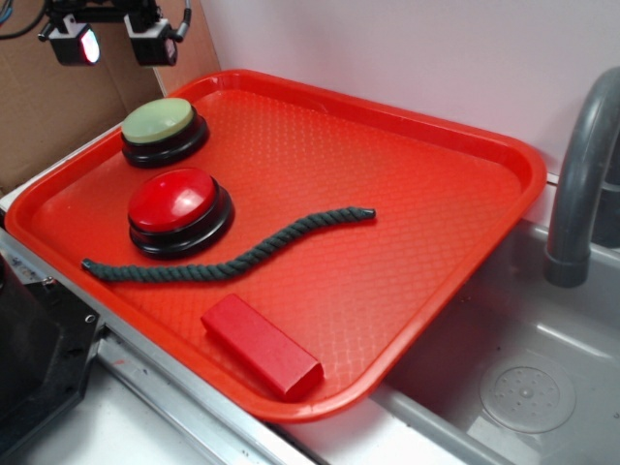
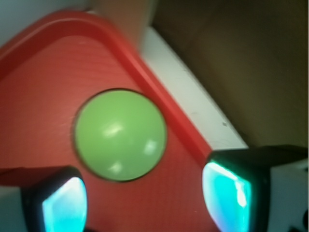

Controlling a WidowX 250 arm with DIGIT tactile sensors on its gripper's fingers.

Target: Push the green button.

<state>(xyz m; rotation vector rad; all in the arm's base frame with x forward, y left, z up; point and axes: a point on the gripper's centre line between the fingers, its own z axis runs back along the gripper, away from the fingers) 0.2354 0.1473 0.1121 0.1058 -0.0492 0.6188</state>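
Observation:
The green button (image 1: 162, 126) has a pale olive dome on a black base and sits at the far left corner of the red tray (image 1: 417, 194). In the wrist view the green button (image 2: 120, 134) fills the middle, seen from above. My gripper (image 1: 118, 41) hangs high above and a little left of it, at the top left of the exterior view. Its two fingers are spread wide with nothing between them. In the wrist view my gripper (image 2: 145, 203) frames bare tray just below the button, its pads (image 2: 65, 208) glowing cyan.
A red button (image 1: 179, 205) on a black base sits just in front of the green one. A dark rope (image 1: 232, 257) lies across the tray and a red block (image 1: 260, 346) rests near its front edge. A cardboard wall (image 1: 39, 107) stands at the left. A sink (image 1: 523, 387) and grey faucet (image 1: 581, 174) are at the right.

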